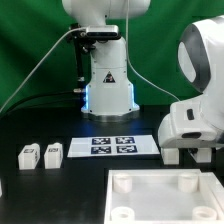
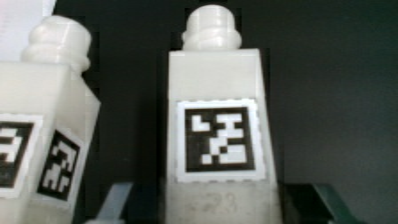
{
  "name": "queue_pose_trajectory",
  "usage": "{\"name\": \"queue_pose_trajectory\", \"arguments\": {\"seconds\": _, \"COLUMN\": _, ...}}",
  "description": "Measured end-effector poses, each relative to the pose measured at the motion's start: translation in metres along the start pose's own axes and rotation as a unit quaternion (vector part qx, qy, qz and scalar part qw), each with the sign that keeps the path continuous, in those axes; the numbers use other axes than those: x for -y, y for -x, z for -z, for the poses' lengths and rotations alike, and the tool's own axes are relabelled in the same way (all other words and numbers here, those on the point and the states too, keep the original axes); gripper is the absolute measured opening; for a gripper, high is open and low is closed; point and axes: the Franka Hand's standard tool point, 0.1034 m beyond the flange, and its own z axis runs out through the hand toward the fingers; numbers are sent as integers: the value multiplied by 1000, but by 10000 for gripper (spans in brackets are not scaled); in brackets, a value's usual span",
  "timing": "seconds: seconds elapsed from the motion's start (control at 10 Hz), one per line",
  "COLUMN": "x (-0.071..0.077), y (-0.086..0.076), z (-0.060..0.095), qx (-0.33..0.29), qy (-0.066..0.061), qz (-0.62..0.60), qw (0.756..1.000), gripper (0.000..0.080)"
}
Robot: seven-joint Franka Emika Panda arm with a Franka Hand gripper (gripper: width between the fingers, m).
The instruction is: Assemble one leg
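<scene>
In the wrist view a white leg [image 2: 217, 100] with a round knob on its end and a black-and-white tag on its face lies between my gripper's [image 2: 217, 203] two fingers. The fingers [image 2: 118, 203] stand apart on either side of it, gripping the leg. A second leg [image 2: 43, 120] lies close beside it. In the exterior view the gripper [image 1: 187, 150] is low over the table at the right, and its hand partly hides these legs. Two more legs [image 1: 29, 154] [image 1: 52, 152] lie at the left.
The marker board [image 1: 112, 146] lies in the middle of the black table. The large white tray-like piece with corner sockets [image 1: 165, 196] lies at the front. The robot's base [image 1: 108, 80] stands behind, with cables running off to the exterior view's left.
</scene>
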Motion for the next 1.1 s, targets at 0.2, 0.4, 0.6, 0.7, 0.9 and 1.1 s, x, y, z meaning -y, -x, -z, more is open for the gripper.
{"name": "queue_pose_trajectory", "arguments": {"seconds": 0.2, "x": 0, "y": 0, "z": 0, "qx": 0, "qy": 0, "qz": 0, "qw": 1000, "gripper": 291}}
{"name": "queue_pose_trajectory", "arguments": {"seconds": 0.4, "x": -11, "y": -3, "z": 32, "qx": -27, "qy": 16, "qz": 24, "qw": 999, "gripper": 292}}
{"name": "queue_pose_trajectory", "arguments": {"seconds": 0.6, "x": -26, "y": 1, "z": 78, "qx": -69, "qy": 12, "qz": 44, "qw": 997, "gripper": 292}}
{"name": "queue_pose_trajectory", "arguments": {"seconds": 0.7, "x": -36, "y": 5, "z": 115, "qx": -131, "qy": 3, "qz": 43, "qw": 991, "gripper": 292}}
{"name": "queue_pose_trajectory", "arguments": {"seconds": 0.9, "x": -52, "y": 22, "z": 164, "qx": -224, "qy": -7, "qz": 36, "qw": 974, "gripper": 294}}
{"name": "queue_pose_trajectory", "arguments": {"seconds": 1.1, "x": -55, "y": 27, "z": 193, "qx": -336, "qy": -12, "qz": 33, "qw": 941, "gripper": 294}}
